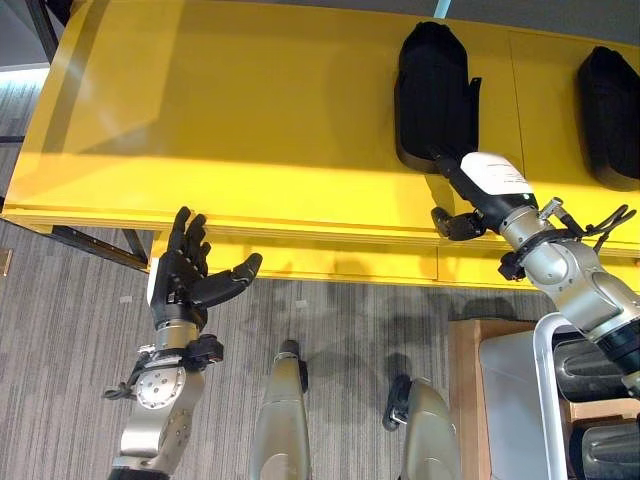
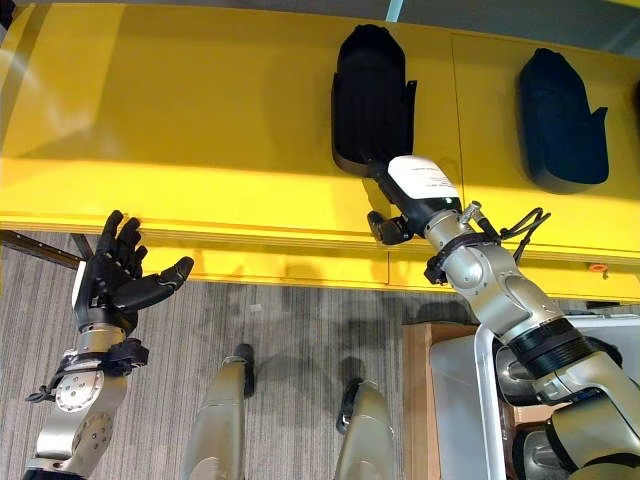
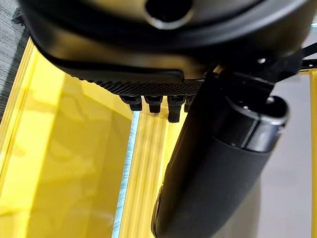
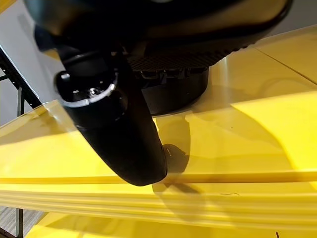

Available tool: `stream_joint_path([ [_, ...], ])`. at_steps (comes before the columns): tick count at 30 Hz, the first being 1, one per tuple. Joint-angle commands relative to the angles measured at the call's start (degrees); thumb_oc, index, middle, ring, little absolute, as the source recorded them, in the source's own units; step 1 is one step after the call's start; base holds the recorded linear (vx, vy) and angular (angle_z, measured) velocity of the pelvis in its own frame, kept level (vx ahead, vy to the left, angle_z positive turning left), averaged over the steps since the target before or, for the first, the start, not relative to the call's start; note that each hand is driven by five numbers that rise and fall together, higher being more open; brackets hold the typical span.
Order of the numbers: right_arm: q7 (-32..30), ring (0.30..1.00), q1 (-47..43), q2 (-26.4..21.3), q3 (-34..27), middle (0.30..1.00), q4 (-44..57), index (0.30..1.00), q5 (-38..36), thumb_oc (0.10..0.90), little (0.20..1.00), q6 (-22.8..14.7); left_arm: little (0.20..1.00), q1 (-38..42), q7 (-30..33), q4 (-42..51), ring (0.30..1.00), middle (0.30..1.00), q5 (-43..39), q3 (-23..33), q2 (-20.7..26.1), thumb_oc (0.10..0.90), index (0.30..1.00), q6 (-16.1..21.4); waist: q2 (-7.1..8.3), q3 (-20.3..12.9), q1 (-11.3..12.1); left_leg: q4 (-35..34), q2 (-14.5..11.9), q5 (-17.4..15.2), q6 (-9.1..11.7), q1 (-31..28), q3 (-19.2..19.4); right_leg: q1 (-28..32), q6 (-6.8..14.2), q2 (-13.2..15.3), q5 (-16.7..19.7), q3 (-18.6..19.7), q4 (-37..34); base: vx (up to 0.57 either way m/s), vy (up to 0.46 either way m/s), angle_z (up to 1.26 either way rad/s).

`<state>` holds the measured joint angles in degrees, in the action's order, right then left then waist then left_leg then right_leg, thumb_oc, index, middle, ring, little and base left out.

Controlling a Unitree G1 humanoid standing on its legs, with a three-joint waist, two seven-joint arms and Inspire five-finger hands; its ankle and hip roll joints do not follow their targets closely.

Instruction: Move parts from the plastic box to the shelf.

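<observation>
- I see two parts on the shelf [image 1: 220, 130]: one part [image 1: 432, 95] right of its middle, a second part [image 1: 610, 115] further right.
- Below the shelf's right end, the plastic box [image 1: 545, 400] holds more parts [image 1: 595, 370].

A grey floor [image 1: 70, 340] with a fine striped pattern lies below and beside the left hand [image 1: 185, 275], dark metal frame legs [image 1: 95, 245] stand just left of that hand, and a bright band of light [image 1: 200, 170] crosses the yellow surface above it.
</observation>
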<state>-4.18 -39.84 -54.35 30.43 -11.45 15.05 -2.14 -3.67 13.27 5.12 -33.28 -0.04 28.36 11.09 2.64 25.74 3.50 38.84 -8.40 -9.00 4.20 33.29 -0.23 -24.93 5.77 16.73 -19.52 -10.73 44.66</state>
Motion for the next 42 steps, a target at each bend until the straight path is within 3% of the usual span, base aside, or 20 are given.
stream_joint_path([
  [1,-4.1,1.000,-1.9,-1.7,-6.2,1.000,0.8,1.000,-0.7,0.900,1.000,-0.7,1.000,-0.6,-0.3,6.0,1.000,1.000,1.5,1.2,2.0,0.900,1.000,2.9,-1.08,-3.1,-0.4,1.8,-3.7,-5.6,-0.5,-3.8,-1.0,0.0,-3.5,-2.9,-1.3,1.6,0.7,0.00,0.000,0.00],
  [13,-4.4,1.000,-1.2,-1.0,-7.5,1.000,2.3,1.000,-0.7,0.900,1.000,-0.9,1.000,-0.7,-0.1,5.9,1.000,1.000,1.5,1.5,1.7,0.900,1.000,2.9,-1.07,-3.1,-0.5,1.9,-3.5,-5.5,-0.4,-3.6,-1.1,-0.2,-3.6,-2.8,-1.5,1.5,1.1,0.00,0.000,0.00],
  [24,-6.3,1.000,1.2,-1.4,-12.8,1.000,8.7,1.000,0.2,0.900,1.000,-1.7,1.000,-0.8,0.6,6.0,1.000,1.000,2.0,2.5,1.4,0.900,1.000,2.8,-1.09,-3.4,-0.8,2.1,-3.4,-5.7,-0.5,-3.5,-1.2,-0.4,-3.6,-2.9,-1.7,1.7,1.4,0.00,0.000,0.00],
  [35,-9.7,1.000,8.1,-2.7,-24.3,1.000,20.0,1.000,-1.0,0.900,1.000,-5.5,1.000,-2.0,0.5,6.9,1.000,1.000,2.3,4.0,0.3,0.900,1.000,2.6,-0.71,-4.5,-1.8,1.7,-3.8,-5.8,-0.4,-3.7,-1.1,-0.2,-3.5,-3.3,-1.7,1.8,1.1,0.00,0.000,0.00],
  [42,-11.0,1.000,15.9,-0.5,-32.5,1.000,27.2,1.000,-3.5,0.900,1.000,-8.7,1.000,-2.7,0.5,7.6,1.000,1.000,3.0,4.1,-0.2,0.900,1.000,2.4,-0.53,-5.0,-2.7,0.5,-4.1,-5.3,-0.1,-4.7,-0.9,0.3,-3.4,-3.7,-1.4,1.8,0.4,0.00,0.000,0.00],
])
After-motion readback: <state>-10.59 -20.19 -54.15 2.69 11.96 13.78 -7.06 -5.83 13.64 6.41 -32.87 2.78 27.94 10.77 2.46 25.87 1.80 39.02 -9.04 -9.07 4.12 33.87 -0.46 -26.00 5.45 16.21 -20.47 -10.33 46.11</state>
